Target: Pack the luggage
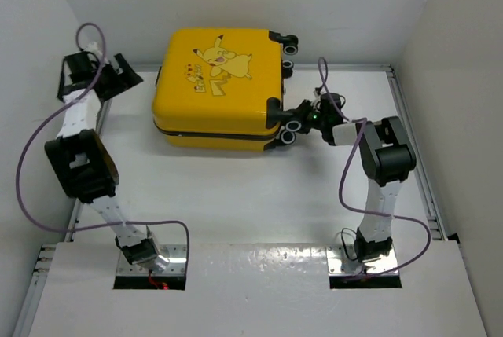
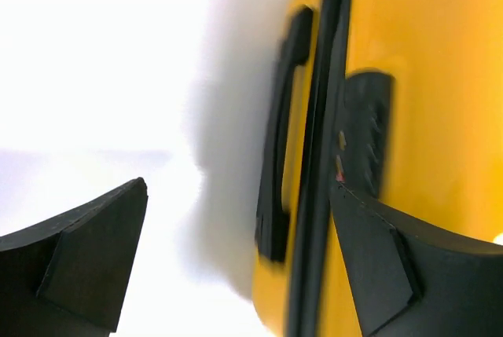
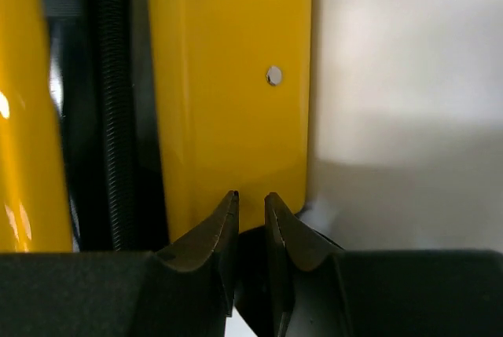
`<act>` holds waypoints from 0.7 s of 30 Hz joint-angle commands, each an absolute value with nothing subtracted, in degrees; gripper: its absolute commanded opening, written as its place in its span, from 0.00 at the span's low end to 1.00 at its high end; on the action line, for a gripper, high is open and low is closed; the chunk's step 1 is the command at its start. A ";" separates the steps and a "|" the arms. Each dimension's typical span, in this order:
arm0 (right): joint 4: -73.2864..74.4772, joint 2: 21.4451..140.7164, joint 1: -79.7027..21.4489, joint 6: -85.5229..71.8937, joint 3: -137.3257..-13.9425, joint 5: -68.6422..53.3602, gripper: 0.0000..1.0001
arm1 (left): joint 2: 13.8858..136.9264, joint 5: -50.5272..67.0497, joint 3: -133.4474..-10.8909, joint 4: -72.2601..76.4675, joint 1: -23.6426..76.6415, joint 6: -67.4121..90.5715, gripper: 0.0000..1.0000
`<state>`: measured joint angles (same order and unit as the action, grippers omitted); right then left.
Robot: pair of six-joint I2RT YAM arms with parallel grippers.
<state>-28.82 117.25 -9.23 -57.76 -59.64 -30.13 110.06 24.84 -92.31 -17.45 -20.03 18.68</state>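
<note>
Two arms, top view: flanking the shut luggage (image 1: 220,89) lying lid-up at the far edge of the table (image 1: 236,195); left arm (image 1: 78,160) bending to the far-left corner, right arm (image 1: 385,152) reaching its near-right wheel (image 1: 288,134).
Left wrist: left gripper (image 2: 240,186) gaping wide, empty, facing the side handle (image 2: 279,156), moving clear of the luggage.
Right wrist: right gripper (image 3: 251,199) standing barely ajar, holding the luggage by its black wheel corner.

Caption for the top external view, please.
Closed yellow suitcase lies flat on the table, left gripper open beside it, right gripper at its wheeled corner.
</note>
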 commanded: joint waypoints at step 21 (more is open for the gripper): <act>1.64 64.70 -25.14 -27.01 -38.50 -16.36 0.36 | 85.85 32.17 -53.05 -10.57 -19.44 30.13 0.66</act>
<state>-9.52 71.96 -26.15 -39.51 -39.51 -24.58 81.14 27.86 -48.42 -26.28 -24.16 21.76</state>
